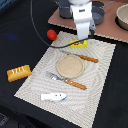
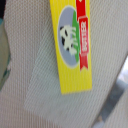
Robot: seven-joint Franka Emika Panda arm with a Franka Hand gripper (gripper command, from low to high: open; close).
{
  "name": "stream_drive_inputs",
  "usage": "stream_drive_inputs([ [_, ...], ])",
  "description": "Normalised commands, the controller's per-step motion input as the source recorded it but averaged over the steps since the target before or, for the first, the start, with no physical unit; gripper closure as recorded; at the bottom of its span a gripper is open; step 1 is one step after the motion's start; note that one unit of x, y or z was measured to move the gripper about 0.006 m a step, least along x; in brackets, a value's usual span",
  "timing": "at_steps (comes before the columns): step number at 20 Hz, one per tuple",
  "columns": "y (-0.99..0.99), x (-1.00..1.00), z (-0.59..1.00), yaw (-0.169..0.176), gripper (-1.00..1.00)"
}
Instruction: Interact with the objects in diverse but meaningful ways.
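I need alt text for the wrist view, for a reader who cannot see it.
A yellow butter box fills the close-up, lying almost vertically in the view on a pale woven placemat. Its label shows a cow picture and a red ribbon with white lettering.

— Where does the yellow box (image 1: 79,44) lie?
— Flat on the woven mat (image 1: 35,82), at its far edge (red banner and a cow picture on top).
— And the others?
— The red tomato (image 1: 51,34) sits just off the mat's far corner; the scored bread loaf (image 1: 19,73) lies off its side edge; the white-and-blue fish (image 1: 53,96) rests at the near edge.
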Motion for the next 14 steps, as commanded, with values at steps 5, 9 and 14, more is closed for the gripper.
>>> stream_drive_inputs([
  [5,-0.77,-0.56,0.22,-0.012,-1.00],
  [9,-0.76,-0.61,0.01,-0.005,-1.00],
  [14,-0.73,-0.68,-0.23,-0.002,-1.00],
])
